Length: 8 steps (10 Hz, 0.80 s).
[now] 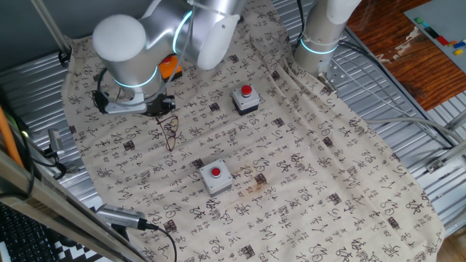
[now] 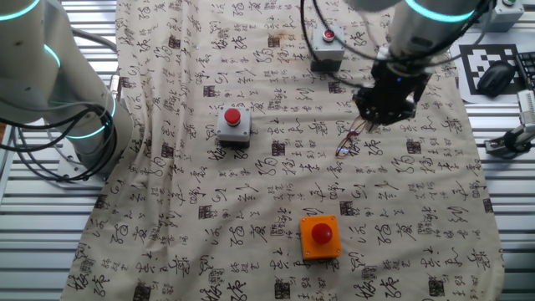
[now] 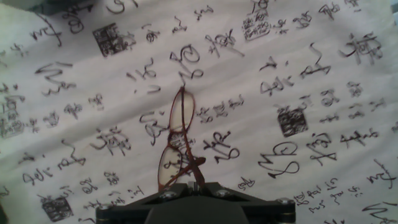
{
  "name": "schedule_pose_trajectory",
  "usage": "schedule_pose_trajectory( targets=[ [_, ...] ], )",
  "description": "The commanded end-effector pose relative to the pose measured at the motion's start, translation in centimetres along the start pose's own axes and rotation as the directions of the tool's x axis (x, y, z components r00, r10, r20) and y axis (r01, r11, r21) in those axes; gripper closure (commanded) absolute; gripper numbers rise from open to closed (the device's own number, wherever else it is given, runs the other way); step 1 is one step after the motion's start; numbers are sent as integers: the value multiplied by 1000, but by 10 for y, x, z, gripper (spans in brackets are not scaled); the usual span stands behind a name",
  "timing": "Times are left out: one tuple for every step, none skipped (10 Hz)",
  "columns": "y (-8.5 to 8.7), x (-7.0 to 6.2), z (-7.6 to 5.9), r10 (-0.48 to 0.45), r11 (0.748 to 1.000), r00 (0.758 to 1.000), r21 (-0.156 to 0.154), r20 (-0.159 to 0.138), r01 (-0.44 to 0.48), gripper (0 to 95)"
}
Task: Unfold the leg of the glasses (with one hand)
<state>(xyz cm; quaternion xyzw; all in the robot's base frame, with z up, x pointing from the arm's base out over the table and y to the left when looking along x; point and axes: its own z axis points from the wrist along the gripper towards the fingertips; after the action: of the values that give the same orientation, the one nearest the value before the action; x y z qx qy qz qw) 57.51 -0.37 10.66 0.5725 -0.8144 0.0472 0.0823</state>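
Cloth and button boxes on the surface

A pale cloth [image 2: 251, 209] printed with black calligraphy covers the slatted metal surface [image 1: 408, 94]. Two grey boxes [image 1: 245, 100] [image 1: 215, 177] with red buttons sit well apart on it; an orange box [image 2: 320, 237] with a red button lies near one edge. A keyboard [image 1: 29, 236] shows at a corner.

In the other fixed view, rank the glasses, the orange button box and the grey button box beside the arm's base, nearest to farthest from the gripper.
1. The glasses: right under the gripper.
2. The orange button box: nearer the bottom edge, on the cloth.
3. The grey button box: far to the image left, toward the arm's base.
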Motion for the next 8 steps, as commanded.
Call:
schedule_pose_trajectory(
  targets=[
    [0, -3, -3, 7, 1000, 1000, 2, 0, -7, 950],
    [-1, -4, -4, 11, 1000, 1000, 1, 0, -11, 950],
    [-1, -6, -8, 16, 1000, 1000, -2, -2, -16, 950],
    [-2, -7, -10, 19, 1000, 1000, -5, -3, -19, 950],
    [-1, -10, -12, 22, 1000, 1000, -8, -4, -23, 950],
    [-1, -12, -13, 26, 1000, 1000, -9, -6, -27, 950],
    [0, -15, -15, 33, 999, 999, -10, -6, -33, 950],
    [1, -17, -16, 39, 999, 999, -11, -6, -39, 950]
  ],
)
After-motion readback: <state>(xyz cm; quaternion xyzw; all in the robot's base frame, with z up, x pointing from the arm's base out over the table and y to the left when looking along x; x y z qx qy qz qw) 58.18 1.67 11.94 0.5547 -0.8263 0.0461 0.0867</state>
